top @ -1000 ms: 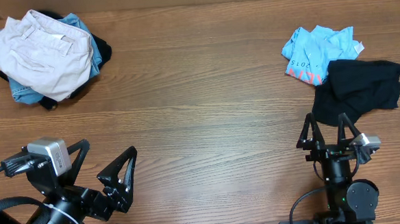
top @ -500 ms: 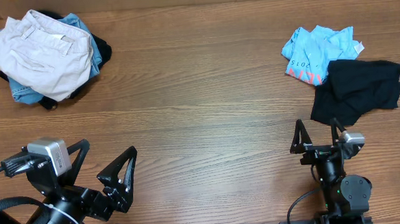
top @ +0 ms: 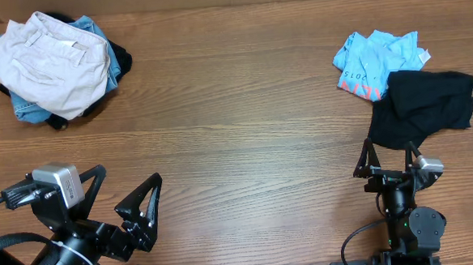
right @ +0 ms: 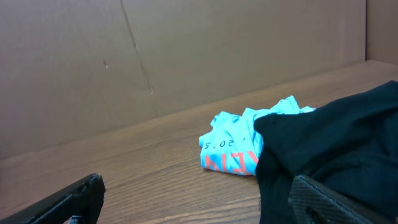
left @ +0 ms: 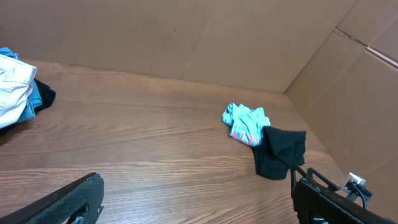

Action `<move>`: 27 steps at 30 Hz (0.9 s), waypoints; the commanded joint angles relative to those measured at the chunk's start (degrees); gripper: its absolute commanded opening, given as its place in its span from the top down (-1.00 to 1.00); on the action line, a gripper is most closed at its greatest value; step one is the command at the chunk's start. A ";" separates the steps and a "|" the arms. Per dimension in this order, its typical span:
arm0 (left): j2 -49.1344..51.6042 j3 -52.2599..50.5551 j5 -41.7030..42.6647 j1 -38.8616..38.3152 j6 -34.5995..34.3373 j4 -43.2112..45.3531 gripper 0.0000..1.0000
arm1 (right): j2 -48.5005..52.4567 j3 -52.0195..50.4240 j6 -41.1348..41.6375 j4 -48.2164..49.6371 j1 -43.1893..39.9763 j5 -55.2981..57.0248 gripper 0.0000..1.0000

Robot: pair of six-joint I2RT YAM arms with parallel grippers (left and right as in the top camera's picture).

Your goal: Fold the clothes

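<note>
**Right tool back at the black garment, nothing picked up yet**

The right tool [top: 390,150], jaws spread wide and empty, has swung back from a brief drift to its left and now stands just short of the black garment [top: 422,106] (the light-blue tee [top: 379,60] touches that garment's far side). The left tool [top: 126,185], equally wide and empty, has not stirred. The cream trousers [top: 50,65] sit heaped over blue denim [top: 95,28] at the far left of the worktop [top: 236,124], undisturbed. Judgement: folding has not begun, and the black garment looks the likely first pick.
</note>
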 commanded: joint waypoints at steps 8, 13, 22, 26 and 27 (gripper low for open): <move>-2.19 -8.94 -16.87 -12.55 -11.26 8.92 -1.00 | -0.55 -0.61 -0.22 0.31 -0.22 -0.13 -1.00; -13.66 -35.28 -29.20 -25.68 -15.06 38.66 -1.00 | -0.55 -0.61 -0.22 0.33 -0.22 -0.13 -1.00; -34.10 -79.54 -37.79 -28.13 -16.79 74.77 -1.00 | -0.55 -0.61 -0.22 0.33 -0.22 -0.13 -1.00; -37.62 -86.44 -40.09 -28.13 -12.37 78.51 -1.00 | -0.55 -0.61 -0.22 0.33 -0.22 -0.13 -1.00; -38.16 -88.02 -41.92 -28.04 -12.22 79.23 -1.00 | -0.55 -0.61 -0.22 0.33 -0.22 -0.13 -1.00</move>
